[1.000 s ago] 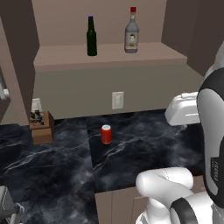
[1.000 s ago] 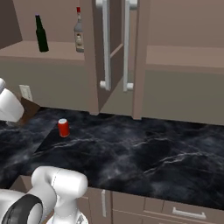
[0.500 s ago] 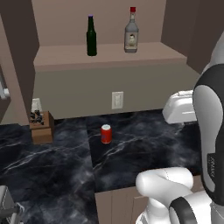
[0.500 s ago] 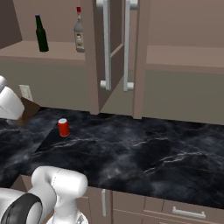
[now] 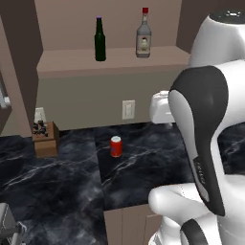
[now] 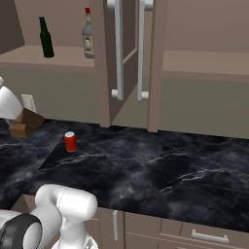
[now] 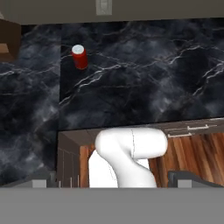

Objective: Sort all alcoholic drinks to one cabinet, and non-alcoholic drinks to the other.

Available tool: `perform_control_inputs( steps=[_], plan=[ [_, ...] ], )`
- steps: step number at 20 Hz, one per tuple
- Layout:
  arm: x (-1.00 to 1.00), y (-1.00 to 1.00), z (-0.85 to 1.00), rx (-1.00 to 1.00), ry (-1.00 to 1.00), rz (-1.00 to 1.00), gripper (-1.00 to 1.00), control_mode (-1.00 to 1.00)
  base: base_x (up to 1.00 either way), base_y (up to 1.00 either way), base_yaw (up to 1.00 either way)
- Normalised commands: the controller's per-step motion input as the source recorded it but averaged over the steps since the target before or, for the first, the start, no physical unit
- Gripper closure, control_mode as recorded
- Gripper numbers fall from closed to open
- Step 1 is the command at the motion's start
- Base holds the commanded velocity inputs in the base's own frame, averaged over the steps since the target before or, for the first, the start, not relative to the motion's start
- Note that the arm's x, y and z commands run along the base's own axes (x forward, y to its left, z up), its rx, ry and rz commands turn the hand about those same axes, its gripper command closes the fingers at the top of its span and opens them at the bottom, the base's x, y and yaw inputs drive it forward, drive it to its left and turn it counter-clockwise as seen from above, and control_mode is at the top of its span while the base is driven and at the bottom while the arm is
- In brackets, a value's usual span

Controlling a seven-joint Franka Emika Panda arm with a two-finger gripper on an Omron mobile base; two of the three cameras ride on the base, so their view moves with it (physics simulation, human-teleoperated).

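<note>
- Left base view: green bottle (image 5: 99, 39) and red-capped bottle (image 5: 143, 34) stand together on the open cabinet shelf (image 5: 72, 61); that pair looks sorted.
- Red can (image 5: 116, 146) waits alone on the tabletop (image 5: 62, 177), unsorted.
- Right base view adds a second cabinet with doors ajar (image 6: 127, 53).
- Hand view: tool (image 7: 111, 183) spread wide, holding nothing, high up and well back from the can.
</note>
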Motion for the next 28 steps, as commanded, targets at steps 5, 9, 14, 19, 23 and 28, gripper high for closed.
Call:
perform_control_inputs(
  steps=[5,9,14,19,23,28],
  plan=[
    [0.52,0.24,-0.15,0.00,-0.18,-0.18,-1.00,-1.00,0.00,0.00,0.00],
    [0.65,0.02,-0.16,0.00,-0.08,-0.16,-1.00,-1.00,0.00,0.00,0.00],
    [0.57,0.06,-0.28,0.00,0.00,-0.13,-1.00,-1.00,0.00,0.00,0.00],
    [0.53,0.25,-0.44,0.00,0.00,-0.13,-1.00,-1.00,0.00,0.00,0.00],
    [0.54,0.21,-0.43,-0.01,0.00,-0.12,-1.00,-1.00,0.00,0.00,0.00],
    [0.40,0.15,-0.33,-0.03,-0.01,-0.08,-1.00,-1.00,0.00,0.00,0.00]
  ],
)
